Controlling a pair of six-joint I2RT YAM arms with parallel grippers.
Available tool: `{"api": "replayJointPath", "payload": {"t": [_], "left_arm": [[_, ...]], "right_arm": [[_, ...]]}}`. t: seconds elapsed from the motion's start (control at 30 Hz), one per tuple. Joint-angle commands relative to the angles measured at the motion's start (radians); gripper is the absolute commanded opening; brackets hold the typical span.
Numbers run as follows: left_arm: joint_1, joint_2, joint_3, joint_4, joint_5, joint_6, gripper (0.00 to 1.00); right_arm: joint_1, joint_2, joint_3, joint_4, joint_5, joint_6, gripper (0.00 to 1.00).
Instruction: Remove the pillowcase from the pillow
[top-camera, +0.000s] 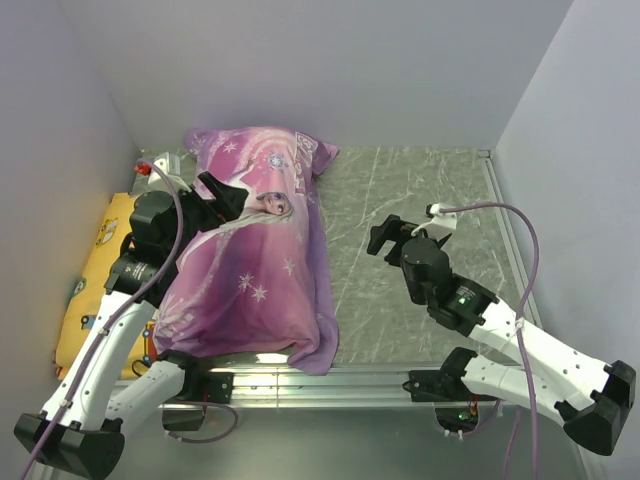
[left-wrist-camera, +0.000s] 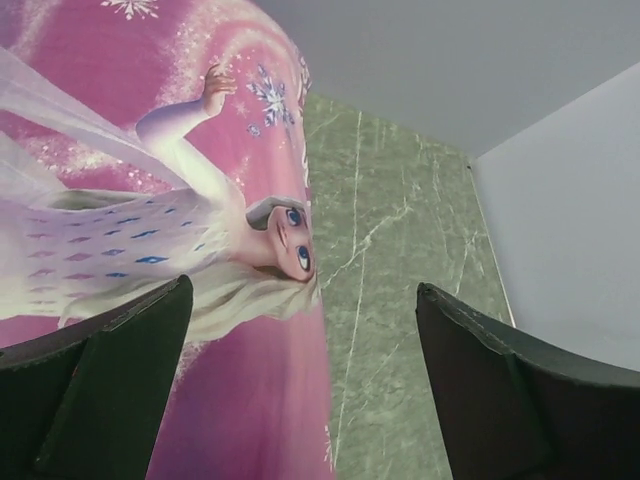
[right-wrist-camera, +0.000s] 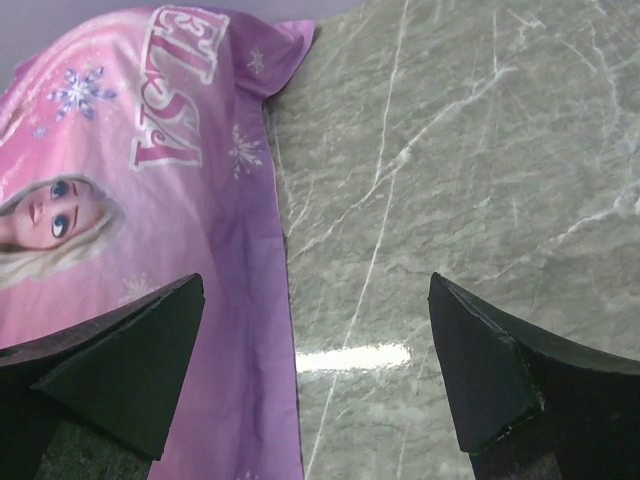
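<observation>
Nearest, the pillowcase is lying lengthwise on the left half of the green marbled counter. Its near end is reaching the metal edge rail, and it is sitting plump and fully covering the pillow. A yellow cushion is resting just beside it on the left. Mid-scene, the right gripper is hovering over bare counter, jaws spread and empty. Farther on, the left gripper is hanging over the printed princess, likewise released and holding nothing.

Yellow cushion, green marble tabletop
</observation>
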Motion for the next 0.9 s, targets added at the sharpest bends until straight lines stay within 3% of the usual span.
{"api": "replayJointPath", "payload": {"t": [0.0, 0.33, 0.47, 0.57, 0.77, 0.87], "left_arm": [[-0.001, -0.007, 0.04, -0.031, -0.017, 0.031, 0.99], [-0.002, -0.03, 0.054, -0.142, -0.252, 0.031, 0.99], [-0.002, -0.003, 0.066, -0.197, -0.313, 0.028, 0.99], [-0.001, 0.003, 0.045, -0.211, -0.339, 0.027, 1.0], [0.056, 0.037, -0.014, -0.175, -0.274, 0.027, 0.99], [0.126, 0.065, -0.046, -0.137, -0.168, 0.034, 0.99]], "right_arm": [[-0.003, -0.022, -0.018, 0.041, -0.043, -0.03, 1.0], [-0.003, -0.001, -0.012, 0.079, -0.198, -0.11, 1.0], [0.0, 0.062, 0.038, 0.07, -0.318, -0.15, 0.99], [0.038, 0.14, 0.113, 0.05, -0.326, -0.173, 0.98], [0.193, 0.339, 0.336, 0.004, -0.246, -0.242, 0.98], [0.256, 0.451, 0.426, -0.016, -0.24, -0.27, 0.98]]}}
